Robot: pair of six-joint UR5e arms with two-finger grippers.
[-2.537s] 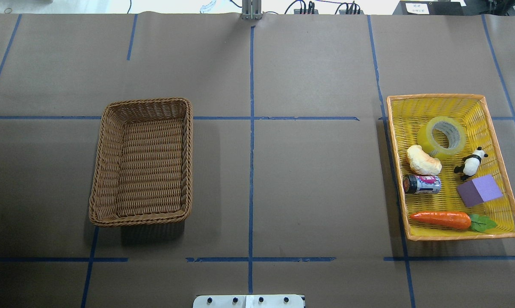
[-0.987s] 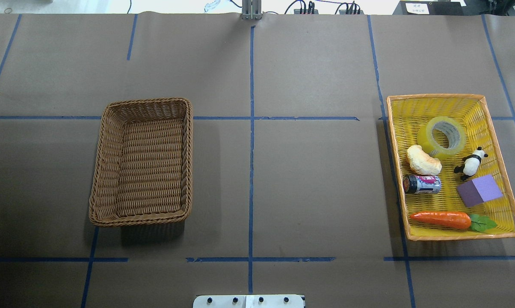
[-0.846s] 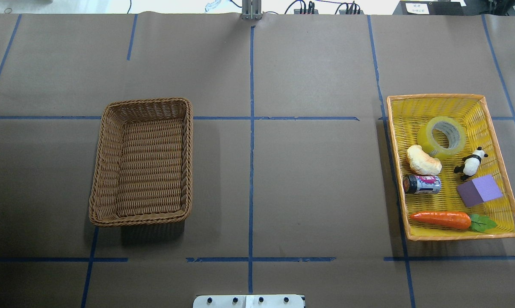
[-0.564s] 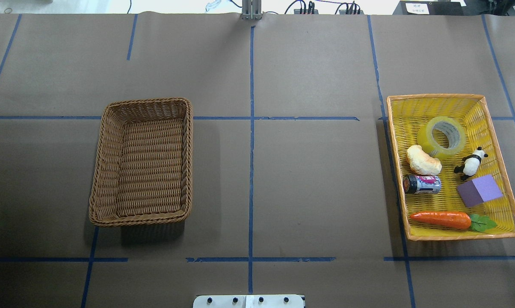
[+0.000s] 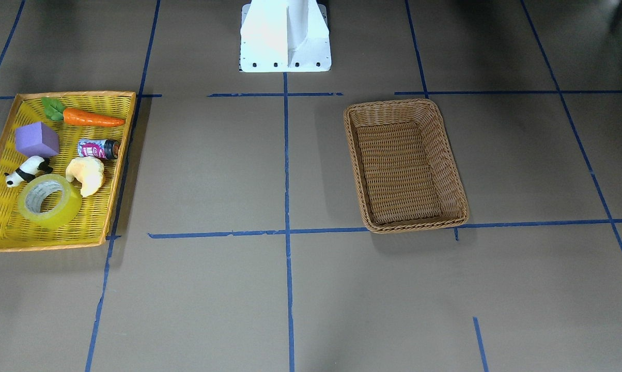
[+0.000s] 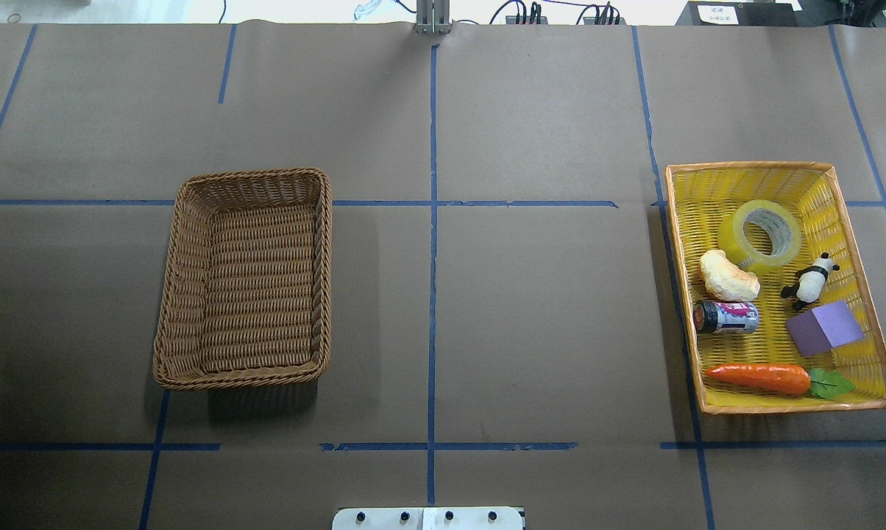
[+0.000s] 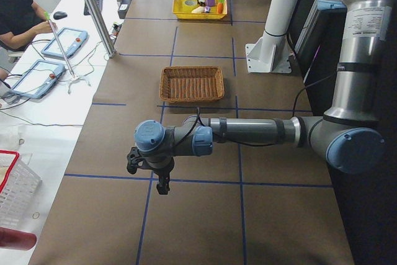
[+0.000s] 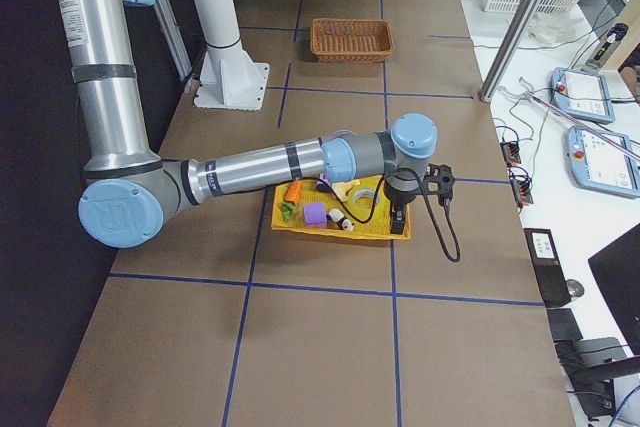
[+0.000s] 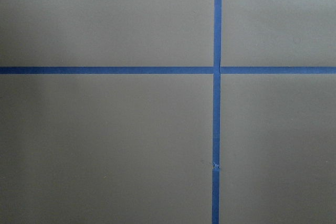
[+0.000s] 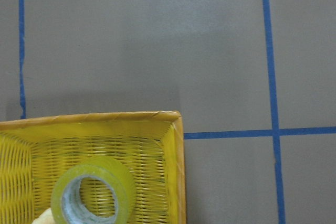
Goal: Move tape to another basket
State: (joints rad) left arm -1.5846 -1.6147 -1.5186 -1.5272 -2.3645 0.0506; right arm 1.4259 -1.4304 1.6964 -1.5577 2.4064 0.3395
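The tape (image 6: 761, 234), a yellow-green roll with a grey core, lies in the far part of the flat yellow tray (image 6: 748, 168), next to a bread piece. It also shows in the front view (image 5: 49, 201) and at the bottom of the right wrist view (image 10: 93, 195). The brown wicker basket (image 6: 252, 175) stands empty on the table's left half. My right gripper (image 8: 399, 219) hangs beside the tray's far edge near the tape; it is open. My left gripper (image 7: 160, 181) hangs over bare table far left of the basket; it is open.
The yellow tray also holds a bread piece (image 6: 728, 277), a small can (image 6: 726, 317), a toy panda (image 6: 809, 280), a purple cube (image 6: 826, 328) and a carrot (image 6: 759, 377). The robot's base plate (image 6: 428, 518) sits at the near middle edge.
A dark sliver of the right arm has come in at the right edge of the overhead view. The tape, both baskets and the other objects have not moved.
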